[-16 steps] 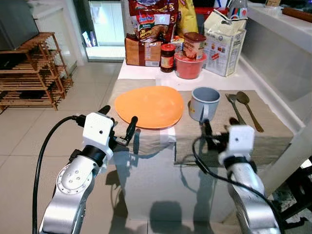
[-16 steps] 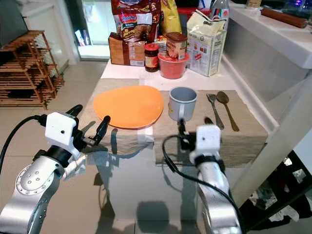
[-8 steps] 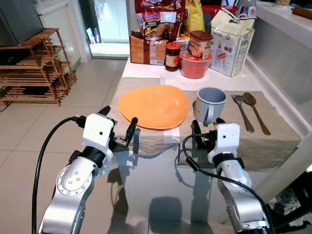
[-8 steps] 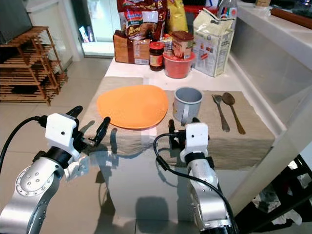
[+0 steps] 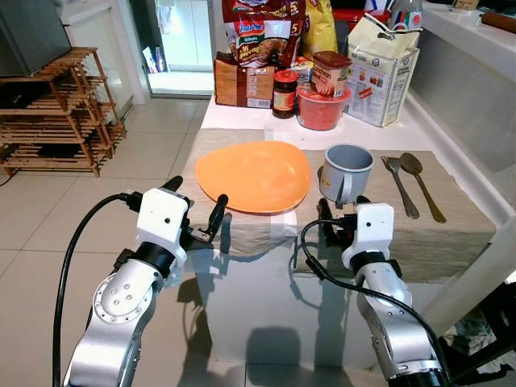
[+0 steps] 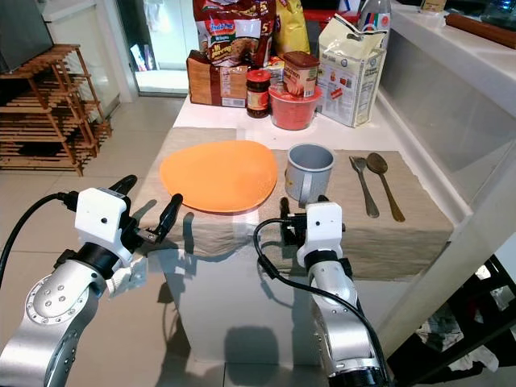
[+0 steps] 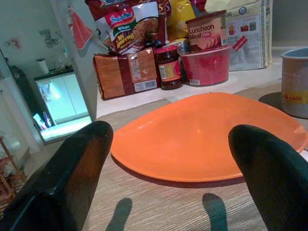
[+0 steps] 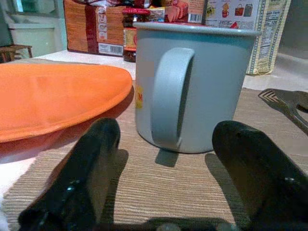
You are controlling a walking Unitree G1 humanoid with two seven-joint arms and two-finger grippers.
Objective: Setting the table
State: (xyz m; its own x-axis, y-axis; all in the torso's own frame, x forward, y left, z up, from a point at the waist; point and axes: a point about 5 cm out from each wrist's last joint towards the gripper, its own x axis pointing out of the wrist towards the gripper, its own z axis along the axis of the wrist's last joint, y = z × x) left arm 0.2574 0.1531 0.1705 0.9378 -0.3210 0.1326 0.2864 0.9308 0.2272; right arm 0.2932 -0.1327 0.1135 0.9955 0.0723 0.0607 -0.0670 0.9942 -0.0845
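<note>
Tiled floor [image 5: 48, 226] surrounds my white worktop [image 5: 226, 117], woven mats [image 5: 451, 226] beneath an orange plate [image 5: 254, 176] and grey mug [image 5: 345, 171]. My left gripper [image 5: 196, 206] and right gripper [image 5: 340, 214] hover with jaws spread wide, holding nothing.

A home kitchen-dining corner: tiled floor, groceries [image 5: 266, 40] crowding the table's [image 5: 242, 117] 12 o'clock end, wooden rack [image 5: 56, 113] at 10 o'clock.

Your left gripper [image 5: 196, 208] is held out forward on a bent silver arm, its jaws spread wide with one black finger [image 7: 72, 180] on each side of the wrist view. Your right gripper [image 6: 300, 208] reaches ahead a little lower, jaws likewise parted, its fingers [image 8: 84, 178] splayed and touching nothing between them.
</note>
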